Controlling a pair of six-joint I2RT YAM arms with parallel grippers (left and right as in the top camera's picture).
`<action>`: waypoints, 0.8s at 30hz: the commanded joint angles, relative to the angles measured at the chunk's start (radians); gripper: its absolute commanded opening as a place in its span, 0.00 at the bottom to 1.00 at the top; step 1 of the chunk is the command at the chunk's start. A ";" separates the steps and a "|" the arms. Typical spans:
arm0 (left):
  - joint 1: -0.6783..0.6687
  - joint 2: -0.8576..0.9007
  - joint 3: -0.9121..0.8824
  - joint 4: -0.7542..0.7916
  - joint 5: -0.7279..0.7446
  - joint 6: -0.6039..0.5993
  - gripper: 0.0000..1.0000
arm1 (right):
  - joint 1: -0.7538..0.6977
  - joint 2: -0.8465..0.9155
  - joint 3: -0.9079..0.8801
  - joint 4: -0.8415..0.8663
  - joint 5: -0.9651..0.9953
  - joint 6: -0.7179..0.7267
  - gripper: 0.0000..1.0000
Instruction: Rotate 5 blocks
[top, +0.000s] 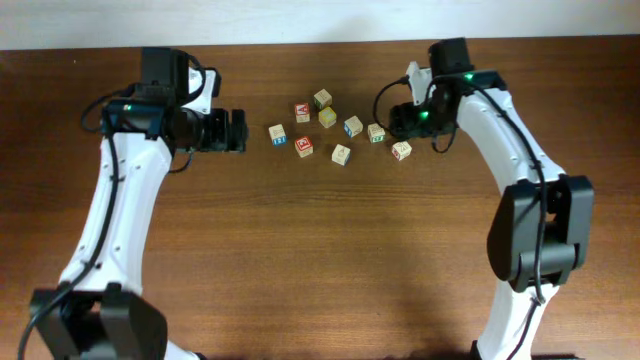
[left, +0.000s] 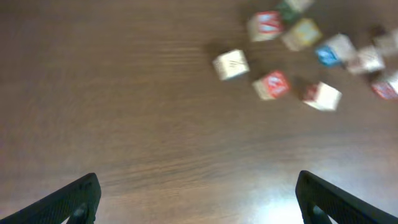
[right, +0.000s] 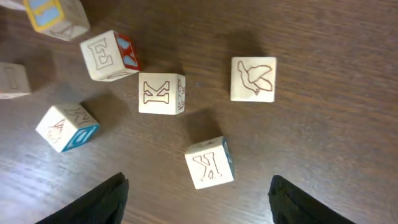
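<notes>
On the left of the table (top: 320, 250), the left gripper (top: 240, 131) hangs with its fingers wide apart and nothing between them. The blocks (top: 327, 118) are at its 3 o'clock, a short way off. They lie scattered in a loose cluster at mid-table, toward the far edge, and not in a row.

At the cluster's right end the right gripper (right: 198, 188) hovers low, fingers apart and empty. In its wrist view the X block (right: 209, 163) sits at 12 o'clock, just ahead of the gap and slightly skewed to the fingers. The K block (right: 161, 93) is at the X block's 11 o'clock and the bird block (right: 254, 79) at its 1 o'clock, both apart from it.

The X block looks like the one to turn next. To do that well, ease forward until it is centred in the gap and square the wrist to its flat sides. Close on opposite faces, not corners, then twist about the block's own centre so the K block is not knocked.
</notes>
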 joint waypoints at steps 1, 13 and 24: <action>0.002 0.034 0.014 0.018 -0.075 -0.138 0.99 | 0.032 0.036 0.019 0.012 0.091 0.009 0.70; 0.002 0.045 0.014 0.040 -0.075 -0.138 0.99 | 0.053 0.130 0.017 0.019 0.124 -0.015 0.57; 0.002 0.045 0.014 0.062 -0.075 -0.137 0.99 | 0.053 0.156 0.015 0.019 0.154 -0.014 0.37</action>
